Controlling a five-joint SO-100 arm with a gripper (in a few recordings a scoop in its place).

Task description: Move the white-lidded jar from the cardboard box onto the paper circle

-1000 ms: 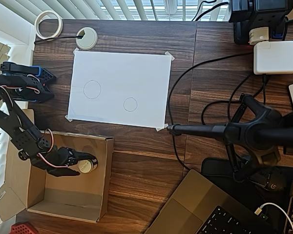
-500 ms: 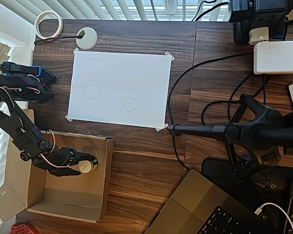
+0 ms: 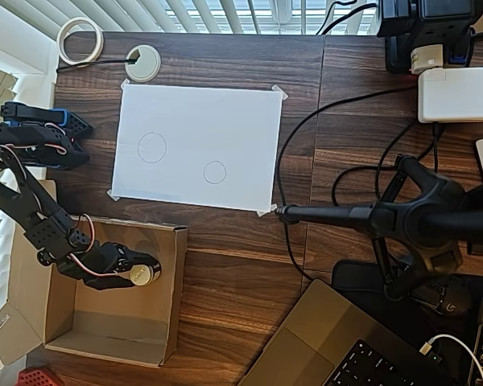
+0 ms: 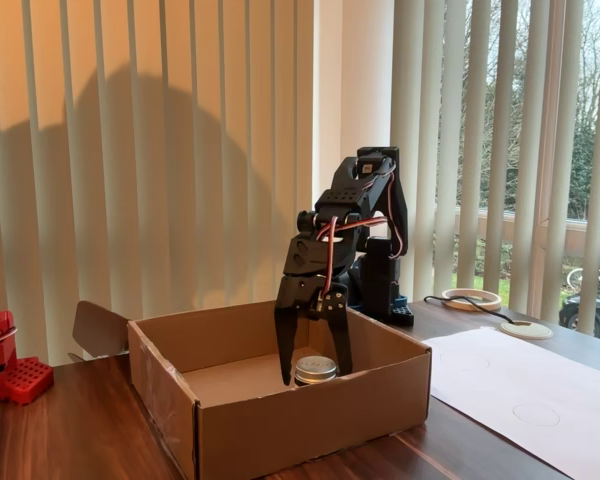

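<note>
Cardboard box (image 3: 173, 289) sits at seven o'clock of the overhead view, the jar (image 3: 145, 273) inside near its right wall. The gripper (image 3: 134, 268) reaches in from nine o'clock, jaws spread to either side of the jar; whether they touch it cannot be told. The smaller drawn circle (image 3: 215, 172) lies on the white sheet (image 3: 225, 121), at one o'clock from the jar.

Fixed view: the gripper (image 4: 314, 376) slants down into the box (image 4: 310, 420), one finger at each side of the jar (image 4: 315, 370), jaws unclenched. The circle (image 4: 536, 414) lies at three o'clock, bare.
</note>
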